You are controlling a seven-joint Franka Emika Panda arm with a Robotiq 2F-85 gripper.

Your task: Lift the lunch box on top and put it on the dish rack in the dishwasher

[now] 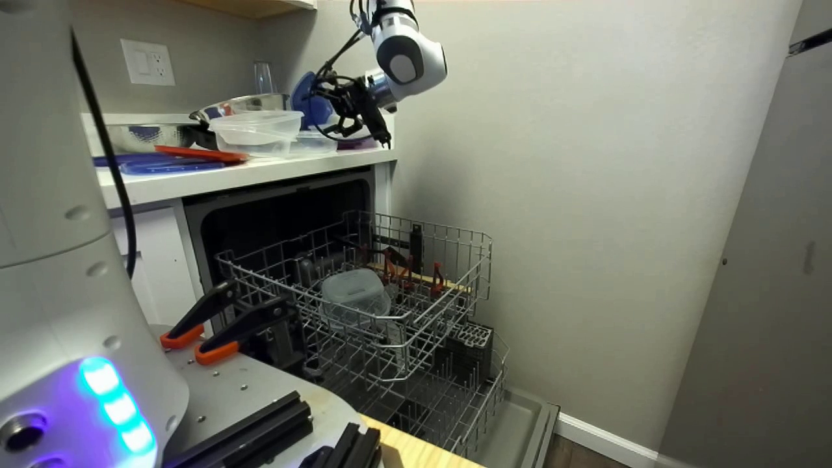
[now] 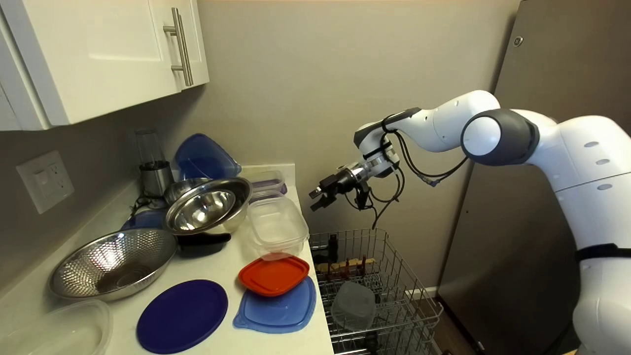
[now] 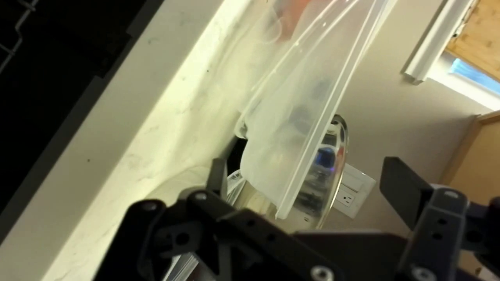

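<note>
The black 2-fingered claw (image 3: 306,181), spread apart and holding nothing, seems at the approach step near the rounded translucent whitish plastic lunch box (image 2: 278,221) atop a stack (image 1: 250,147) on the white desk (image 2: 217,271), and next comes straddling the lunch box's rim (image 3: 331,105), then pinching.

The white Panda arm (image 2: 557,148) has a dark-grey joint collar (image 2: 515,136) and black cables (image 2: 432,182) looped beside its black Robotiq gripper (image 2: 315,201).

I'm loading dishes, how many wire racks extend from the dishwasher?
2: the upper silver-grey wire dish rack, holding a translucent plastic tub, and the lower grey wire rack beneath. The dark dishwasher cavity could hide more.
</note>
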